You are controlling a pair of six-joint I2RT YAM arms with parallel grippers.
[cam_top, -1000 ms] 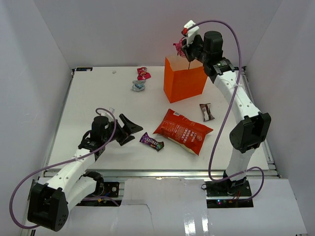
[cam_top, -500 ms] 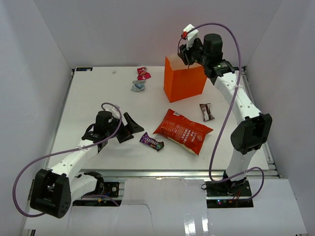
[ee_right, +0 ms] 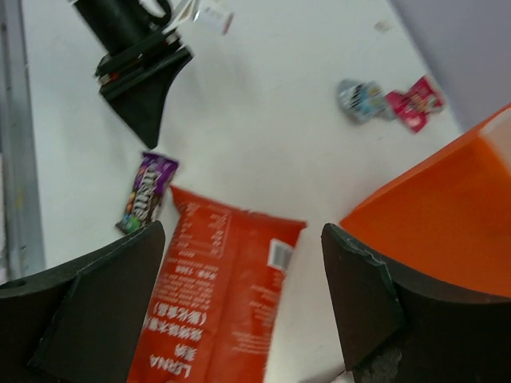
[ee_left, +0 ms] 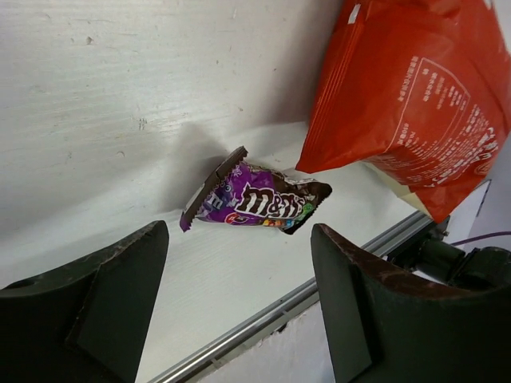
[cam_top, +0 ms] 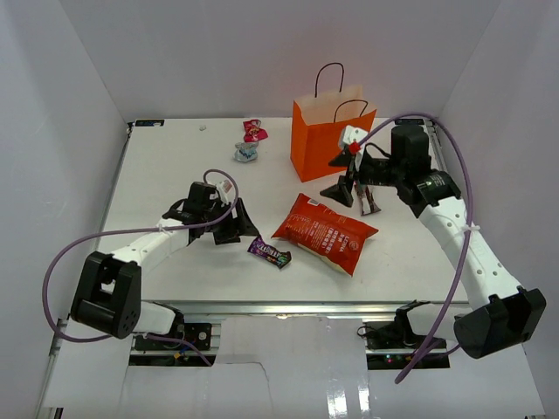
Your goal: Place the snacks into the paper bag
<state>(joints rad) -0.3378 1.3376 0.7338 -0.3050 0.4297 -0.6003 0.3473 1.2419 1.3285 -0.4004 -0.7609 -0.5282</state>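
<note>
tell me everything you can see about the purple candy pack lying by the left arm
The purple candy pack is a small glossy wrapper, purple with dark brown ends, white M&M's lettering and coloured candies printed on it. It looks sealed and plump, with one crimped end curling up slightly. It lies flat on the white table, close to a corner of the red chip bag; whether they touch is unclear. The left hand is open just in front of it, not touching.

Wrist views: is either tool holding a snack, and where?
Nothing is held. The left tool stands open before the purple candy pack; the right tool hangs open above the chip bag.
</note>
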